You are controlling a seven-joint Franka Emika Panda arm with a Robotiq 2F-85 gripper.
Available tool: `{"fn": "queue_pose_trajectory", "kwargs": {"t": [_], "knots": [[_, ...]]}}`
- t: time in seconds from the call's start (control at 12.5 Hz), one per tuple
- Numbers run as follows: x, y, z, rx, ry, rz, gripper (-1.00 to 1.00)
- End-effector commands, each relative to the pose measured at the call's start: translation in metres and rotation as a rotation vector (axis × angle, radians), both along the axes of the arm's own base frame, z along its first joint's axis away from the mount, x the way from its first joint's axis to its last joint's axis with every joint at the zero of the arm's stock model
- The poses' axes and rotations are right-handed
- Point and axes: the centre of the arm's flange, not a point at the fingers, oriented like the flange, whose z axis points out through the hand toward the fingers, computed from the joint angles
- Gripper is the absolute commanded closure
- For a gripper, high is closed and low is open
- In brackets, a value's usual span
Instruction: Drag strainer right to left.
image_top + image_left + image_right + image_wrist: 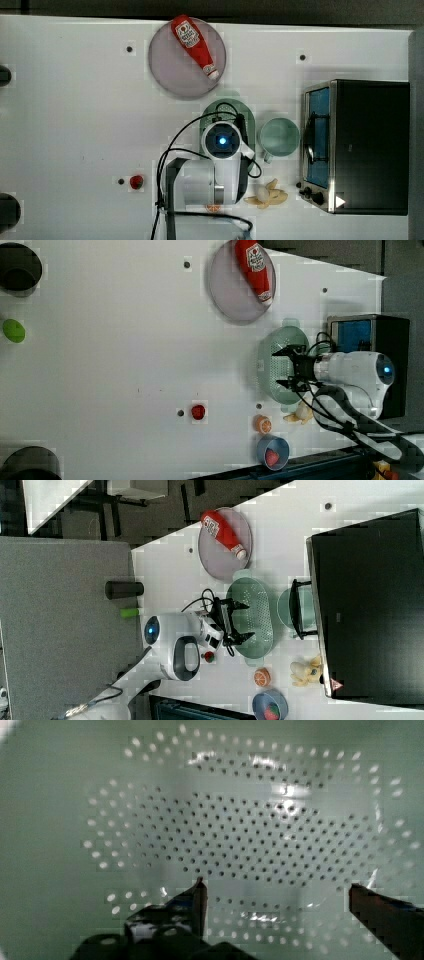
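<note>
The strainer (245,112) is a pale mint-green oval colander near the table's middle, between the lilac plate and the toaster oven. In the top view the arm's white wrist (222,141) covers most of it. My gripper (278,369) stands open just over the strainer (265,365), one finger toward each long end. The right view shows the same: gripper (247,621) open, fingertips spread over the strainer's (260,610) bowl. Close up in the wrist view, the perforated bottom (260,820) lies under the gripper (276,887), with nothing between the fingers.
A greyish-lilac plate (172,72) with a red ketchup bottle (194,45) lies beside the strainer. A pale-green mug (278,136) stands between the strainer and the toaster oven (360,145). A yellow toy (267,194), an orange (263,424), a blue bowl (273,452) and a small red piece (135,181) lie nearer the arm's base.
</note>
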Motion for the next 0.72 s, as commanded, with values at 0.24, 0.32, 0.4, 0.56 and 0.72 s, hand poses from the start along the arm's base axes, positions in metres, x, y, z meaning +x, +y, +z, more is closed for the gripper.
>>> {"fn": "queue_pose_trajectory", "kwargs": {"t": [0.24, 0.32, 0.4, 0.56, 0.72], "knots": [[-0.008, 0.047, -0.026, 0.021, -0.011, -0.046, -1.0], [-0.009, 0.049, -0.028, 0.022, -0.007, -0.041, -1.0], [-0.01, 0.054, -0.029, 0.022, -0.006, -0.031, -1.0], [-0.008, 0.067, -0.027, 0.026, -0.009, -0.016, -1.0], [-0.008, 0.083, -0.026, 0.029, -0.01, -0.017, -1.0]]}}
